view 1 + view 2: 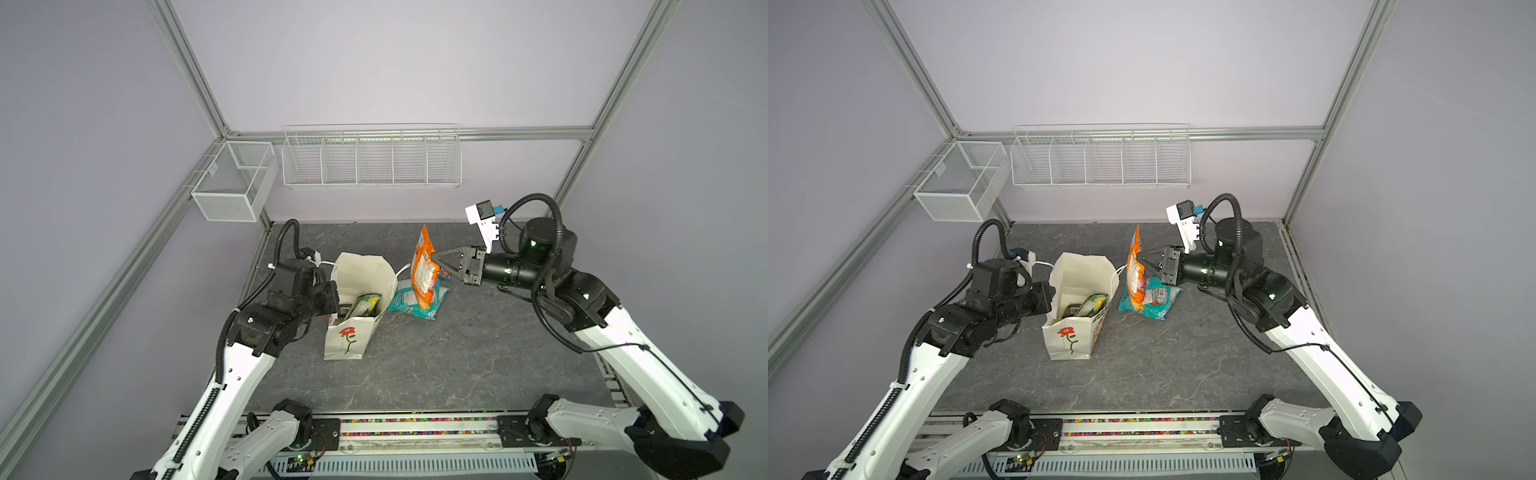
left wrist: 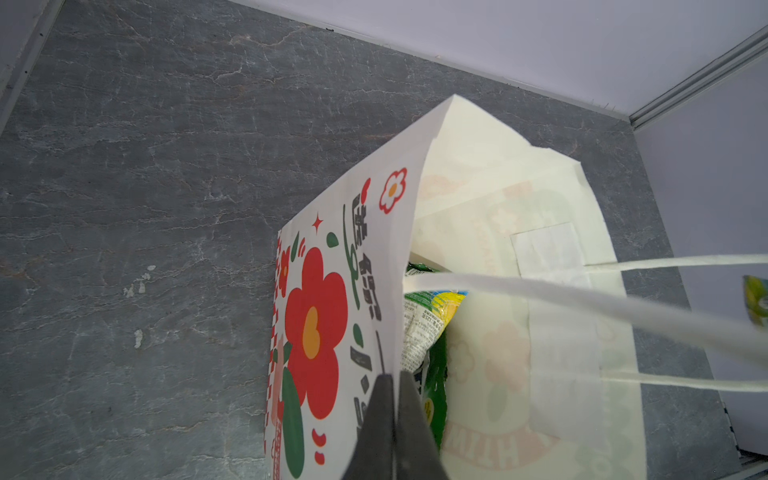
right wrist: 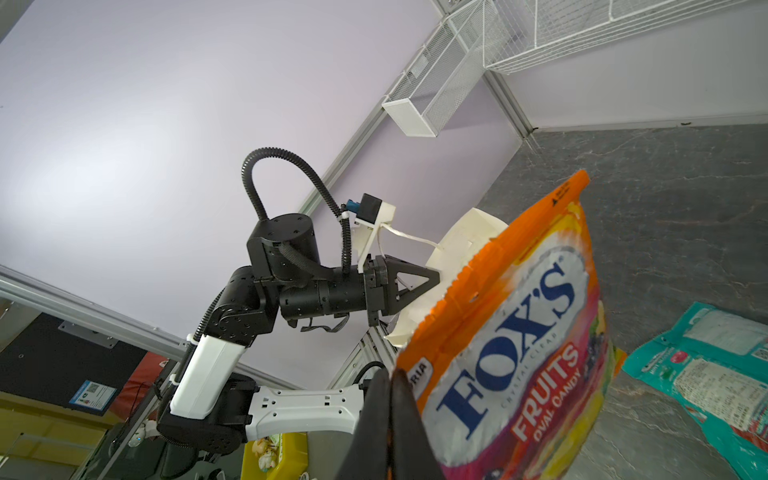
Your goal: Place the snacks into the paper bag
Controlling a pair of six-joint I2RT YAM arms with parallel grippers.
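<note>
Edge of orange bag (image 1: 424,270) sits pinched between right fingers (image 3: 372,424); left fingers (image 2: 378,424) clamp paper bag (image 1: 349,338) rim.

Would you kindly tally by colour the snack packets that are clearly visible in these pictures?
Orange crinkly FOX'S packet, gripped by the right gripper with shut jaws: 1
Teal crinkly packet, lying on the grey table: 1
Yellow-green crinkly packet, inside the white paper gift bag: 1
Total: 3; anything deeper in the bag is too hidden to count.
</note>
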